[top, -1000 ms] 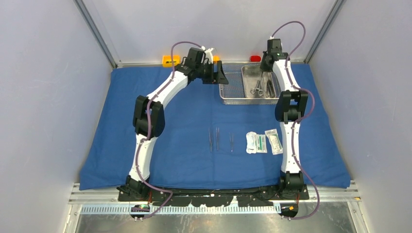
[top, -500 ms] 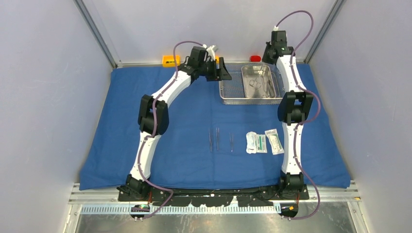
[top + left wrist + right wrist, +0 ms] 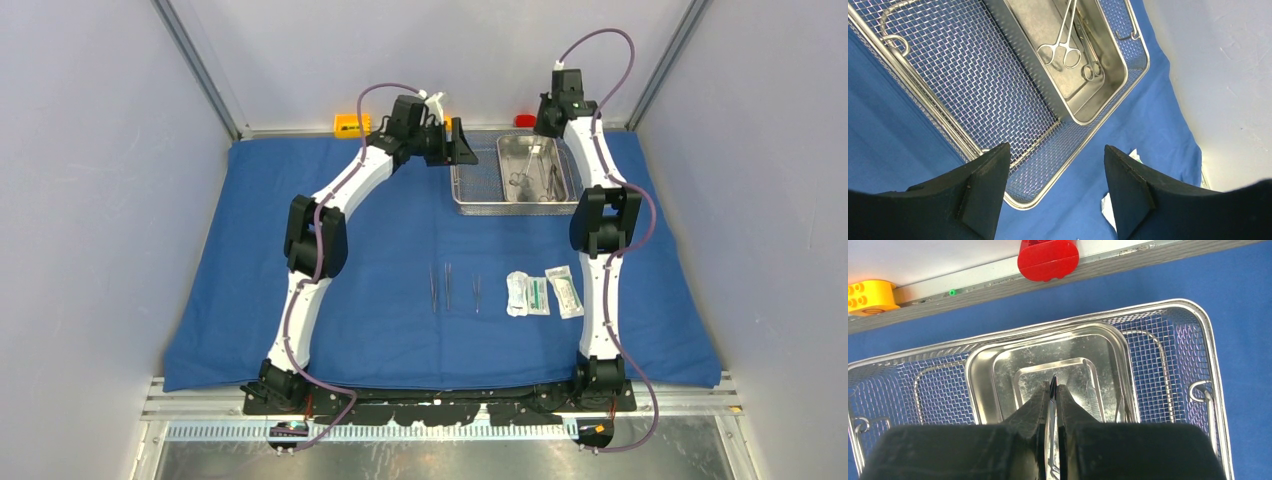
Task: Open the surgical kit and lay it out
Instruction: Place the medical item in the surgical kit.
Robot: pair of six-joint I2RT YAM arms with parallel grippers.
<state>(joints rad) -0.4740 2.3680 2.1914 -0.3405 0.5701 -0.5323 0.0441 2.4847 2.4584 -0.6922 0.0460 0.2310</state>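
The blue cloth wrap (image 3: 350, 250) lies spread out. At its back right stands the steel mesh tray (image 3: 470, 205) with the smaller steel pan (image 3: 512, 150) inside. My right gripper (image 3: 1052, 387) hangs over the pan, shut on a thin ring-handled steel instrument (image 3: 1064, 35) that dangles into it. A second ring-handled instrument (image 3: 1093, 70) lies in the pan. My left gripper (image 3: 1055, 147) is open over the tray's left near corner and holds nothing. Three thin instruments (image 3: 447, 287) and white-green packets (image 3: 527, 293) lie on the cloth in front.
A red block (image 3: 1048, 257) and a yellow block (image 3: 868, 296) sit on the ledge behind the tray. The grey back wall rises just past them. Both arms reach to the back of the table.
My right gripper has risen and drawn back over the pan, lifting the ring-handled instrument with it. My left gripper has shifted slightly right, closer to the tray's left side.
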